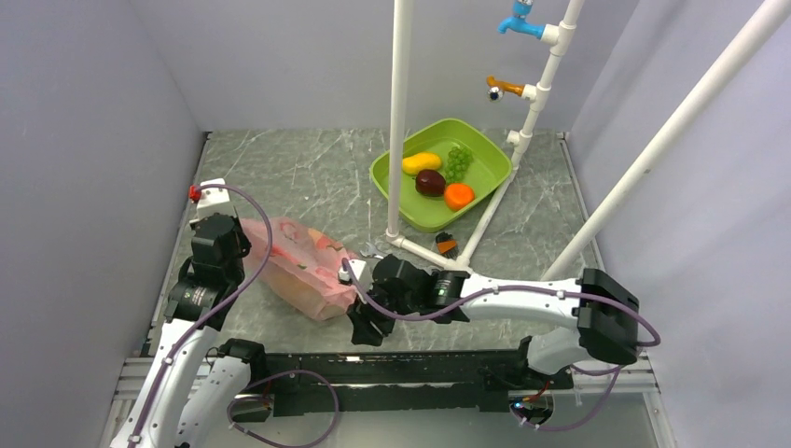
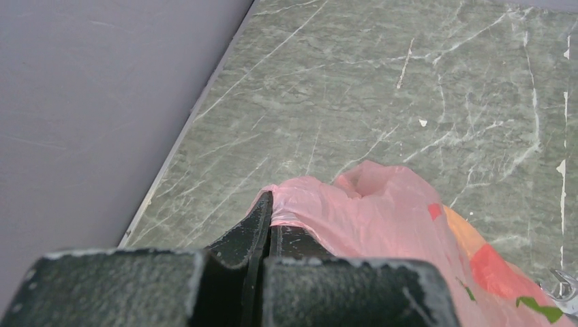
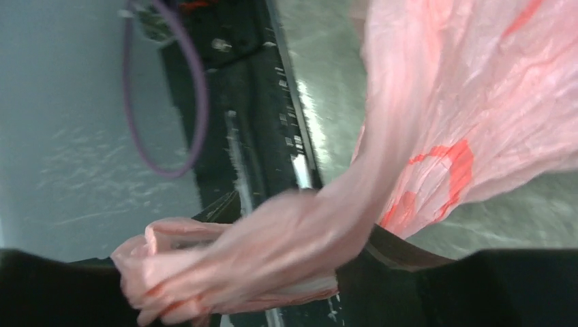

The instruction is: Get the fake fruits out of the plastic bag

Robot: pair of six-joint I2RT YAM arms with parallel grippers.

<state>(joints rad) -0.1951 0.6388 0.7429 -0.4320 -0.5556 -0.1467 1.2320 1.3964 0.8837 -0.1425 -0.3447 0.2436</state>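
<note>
Pink plastic bag (image 1: 298, 266) lies crumpled on the counter (image 1: 308, 177), lower left of centre in the top view, and stretches diagonally between the two arms. Its upper-left end is at the left fingers (image 1: 246, 246) and its lower-right end is at the right fingers (image 1: 357, 322). Left wrist view: the left fingers (image 2: 268, 204) are pressed together on a fold of the bag (image 2: 382, 204). The film bulges out just past the tips, and the rest trails to the lower right of the frame. Red, orange and green patches show on or through the film there; can't tell whether they are print or the fake fruits. Right wrist view is blurred. A twisted strand of the bag (image 3: 477, 102) runs from upper right down to lower left across the right fingers (image 3: 307, 225). The dark tips look apart, with the bunched film lying between them and over them, but can't tell if it is pinched or just draped. A green tub (image 1: 396, 201) sits well apart, upper right of centre in the top view. It holds a yellow mango (image 1: 422, 163), a green grape bunch (image 1: 457, 161), a dark maroon fruit (image 1: 430, 182) and an orange fruit (image 1: 458, 196). A white pipe frame (image 1: 401, 112) stands just in front of the tub.
</note>
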